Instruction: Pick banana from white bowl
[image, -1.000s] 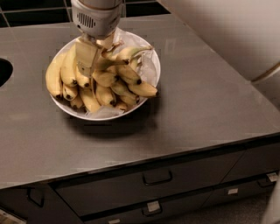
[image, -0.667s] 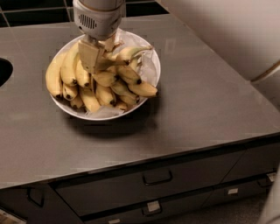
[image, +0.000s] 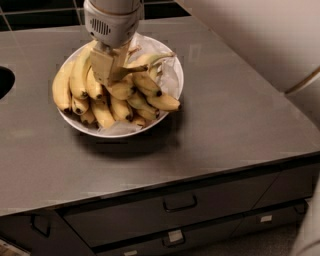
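The white bowl (image: 169, 98), lined with crinkled white paper, sits on the grey counter at upper left and is piled with several yellow bananas. My gripper (image: 110, 70) reaches down from above into the middle of the pile. Its tan fingers (image: 101, 66) are closed around the left end of the banana (image: 144, 61), a plump curved one on top of the pile. The banana's thin greenish-brown stem points right toward the bowl's rim. Shorter bananas with dark tips lie under and around it. The fingertips are hidden among the fruit.
The grey counter (image: 225, 125) stretches right and forward of the bowl. A dark round sink opening (image: 5, 82) is at the left edge. Drawers with handles (image: 180, 202) sit below the front edge. My pale arm (image: 260, 35) fills the upper right.
The fingers have drawn together on the top banana's left end. The bowl and the other bananas have stayed in place.
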